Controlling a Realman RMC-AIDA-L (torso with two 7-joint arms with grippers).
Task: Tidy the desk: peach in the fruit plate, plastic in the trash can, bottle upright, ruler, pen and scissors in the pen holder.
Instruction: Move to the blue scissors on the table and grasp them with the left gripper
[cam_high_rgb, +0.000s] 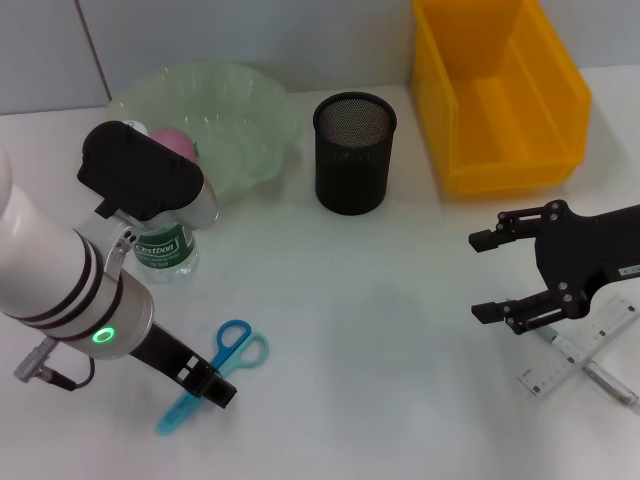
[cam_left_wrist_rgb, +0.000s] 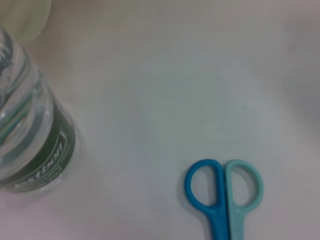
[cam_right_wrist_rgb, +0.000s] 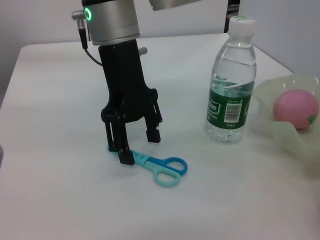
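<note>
Blue and teal scissors (cam_high_rgb: 232, 352) lie at the front left, with their handles in the left wrist view (cam_left_wrist_rgb: 223, 192). My left gripper (cam_high_rgb: 205, 385) is open and lowered over their blades; in the right wrist view its fingers (cam_right_wrist_rgb: 125, 152) straddle the scissors (cam_right_wrist_rgb: 162, 169). A clear bottle (cam_high_rgb: 166, 250) with a green label stands upright behind it. A pink peach (cam_high_rgb: 176, 143) lies in the pale green fruit plate (cam_high_rgb: 250, 110). The black mesh pen holder (cam_high_rgb: 354, 152) stands at mid-table. My right gripper (cam_high_rgb: 477, 276) is open above the table, left of the crossed ruler (cam_high_rgb: 545, 372) and pen (cam_high_rgb: 610, 383). Plastic shows.
A yellow bin (cam_high_rgb: 495, 90) stands at the back right, behind the right gripper. The bottle (cam_right_wrist_rgb: 230, 90) and the peach (cam_right_wrist_rgb: 296, 107) also show in the right wrist view. The bottle (cam_left_wrist_rgb: 30, 145) is close beside the left wrist camera.
</note>
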